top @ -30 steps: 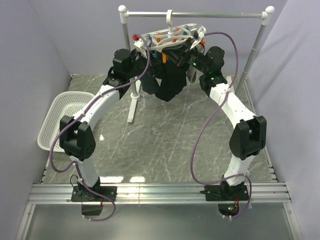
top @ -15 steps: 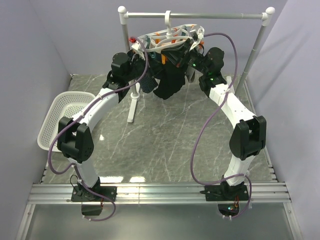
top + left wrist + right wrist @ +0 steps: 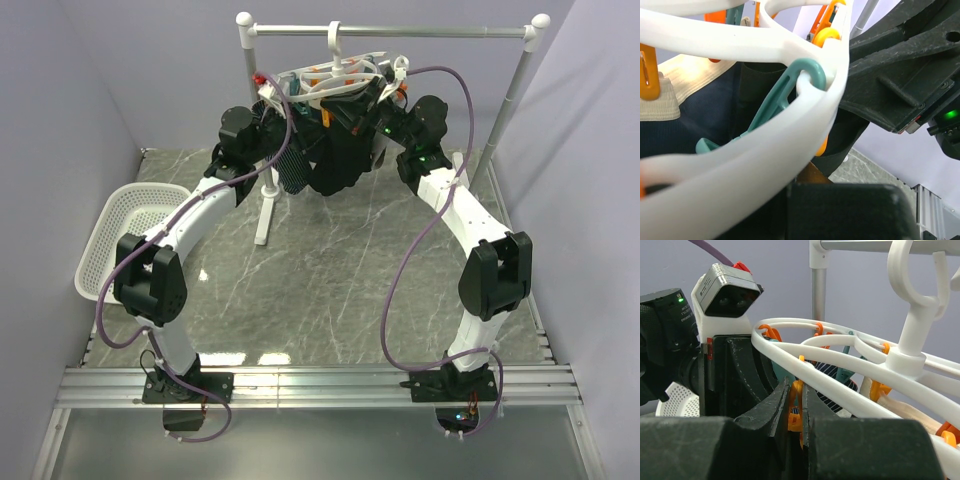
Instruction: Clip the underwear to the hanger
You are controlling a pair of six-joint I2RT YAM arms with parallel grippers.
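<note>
The white looped hanger [image 3: 335,82] hangs by its hook from the rail, tilted. The black underwear [image 3: 340,165] hangs bunched just below it, between both grippers. My right gripper [image 3: 360,108] is shut on an orange peg [image 3: 795,415] under the hanger loop [image 3: 840,385], squeezing it between its fingers [image 3: 767,412]. My left gripper [image 3: 303,115] is at the hanger's left side, holding the underwear's upper edge up; in its wrist view the white loop [image 3: 765,45] hides most of its jaws, and black cloth [image 3: 840,137] hangs by an orange peg [image 3: 812,175].
The silver rail stand [image 3: 390,30] spans the back. A dark striped garment [image 3: 292,165] and a pale ribbed piece [image 3: 660,95] hang from other pegs. A white basket [image 3: 125,235] sits at the left. Grey walls close in on both sides.
My left arm has barely moved. The underwear, hanging long before, is now gathered higher and wider under the hanger. The hanger has tilted and shifted slightly left.
</note>
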